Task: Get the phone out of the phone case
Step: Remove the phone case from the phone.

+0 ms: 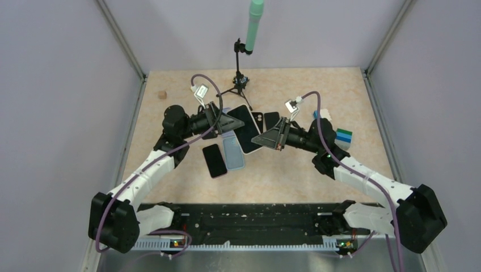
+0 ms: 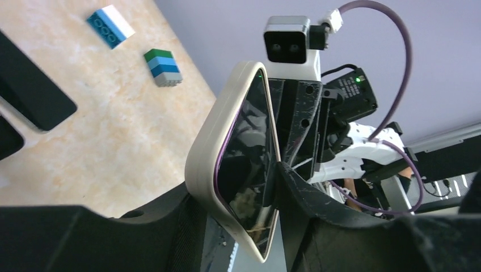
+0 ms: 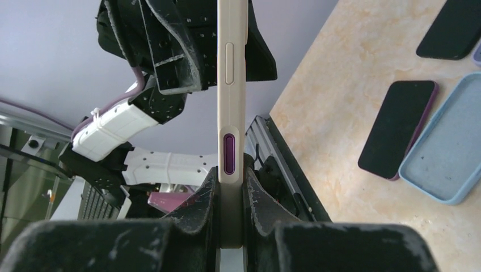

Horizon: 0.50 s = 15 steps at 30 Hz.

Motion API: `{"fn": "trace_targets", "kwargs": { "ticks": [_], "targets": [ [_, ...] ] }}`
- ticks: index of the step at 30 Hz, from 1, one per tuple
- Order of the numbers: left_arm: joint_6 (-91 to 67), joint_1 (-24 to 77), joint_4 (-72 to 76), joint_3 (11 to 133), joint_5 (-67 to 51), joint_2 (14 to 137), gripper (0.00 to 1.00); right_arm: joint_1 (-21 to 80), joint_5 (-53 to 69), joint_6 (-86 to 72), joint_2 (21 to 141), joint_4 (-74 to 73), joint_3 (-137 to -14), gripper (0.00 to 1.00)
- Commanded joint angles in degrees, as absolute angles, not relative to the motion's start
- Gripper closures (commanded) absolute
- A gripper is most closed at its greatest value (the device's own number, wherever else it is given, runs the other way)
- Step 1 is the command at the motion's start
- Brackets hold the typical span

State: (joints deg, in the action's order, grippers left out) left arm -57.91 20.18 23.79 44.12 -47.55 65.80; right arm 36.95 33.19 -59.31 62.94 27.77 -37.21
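One purple button [image 3: 229, 154] on case [image 3: 231, 85] shows right-wrist only.

- A cream case [image 2: 201, 164] stands on edge, tilted, with the phone [image 2: 247, 153] still in it, glass facing right.
- The left fingers [image 2: 300, 195] flank its lower end, and the right-hand one is still clear of the glass.
- Behind the case are the other arm's camera [image 2: 288, 48] and a purple cable [image 2: 405, 51].
- On the worktop [image 2: 113, 141] lie a blue-and-white brick [image 2: 110, 26], a green-and-blue brick [image 2: 163, 67] and a second phone [image 2: 28, 85] at the left edge.
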Motion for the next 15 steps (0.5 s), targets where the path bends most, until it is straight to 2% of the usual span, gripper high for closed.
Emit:
{"fn": "trace_targets", "kwargs": {
  "ticks": [1, 9, 14, 15],
  "targets": [
    [-61.8, 21.5, 33.2, 43.7, -47.4, 64.2, 0.54, 36.7, 35.5, -61.0, 63.8, 37.1, -42.8, 1.0],
    [-64.4, 22.0, 36.7, 43.1, -46.2, 63.1, 0.74, 36.7, 36.1, -63.4, 64.6, 40.8, -41.8, 1.0],
    [-65.5, 22.1, 37.8, 43.1, -46.5, 63.5, 0.99, 36.7, 36.4, -63.5, 65.3, 40.7, -41.7, 1.0],
    [-65.6, 22.1, 37.8, 43.1, -46.4, 63.5, 1.0, 36.7, 36.5, -63.5, 65.5, 40.5, -41.7, 0.99]
  ]
}}
